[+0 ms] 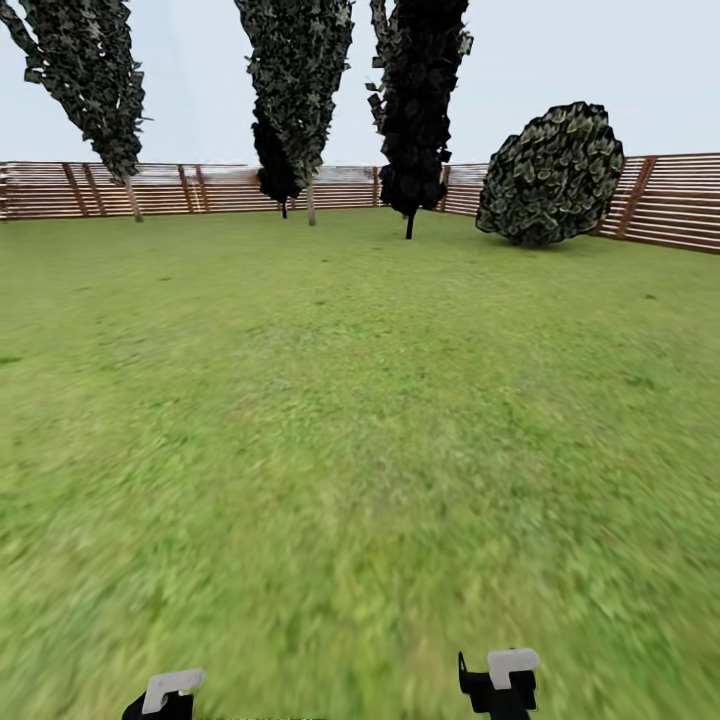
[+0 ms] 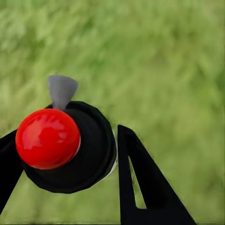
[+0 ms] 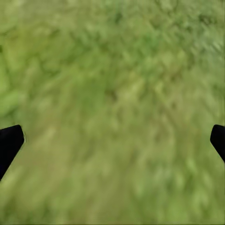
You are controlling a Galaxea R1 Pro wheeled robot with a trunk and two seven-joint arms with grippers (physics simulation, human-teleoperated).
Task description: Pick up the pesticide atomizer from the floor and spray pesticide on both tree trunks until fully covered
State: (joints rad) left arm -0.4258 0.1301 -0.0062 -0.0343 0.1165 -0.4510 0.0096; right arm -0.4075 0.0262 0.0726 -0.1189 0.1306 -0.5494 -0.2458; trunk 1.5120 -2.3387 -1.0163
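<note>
Pesticide atomizer [image 2: 65, 145] is grasped between the left claw [image 2: 63, 164] fingers, nozzle forward. Right claw [image 3: 112, 140] is spread, holding nothing. Trees [image 1: 300, 90] are seen well ahead across the lawn [image 1: 360, 430], by the far fence [image 1: 200, 188].

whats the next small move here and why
Probably drive forward toward the trees by the fence. The left gripper already holds the atomizer between its fingers, the right gripper is open over grass, and the pale trunks look far across the lawn, likely beyond spray range.
</note>
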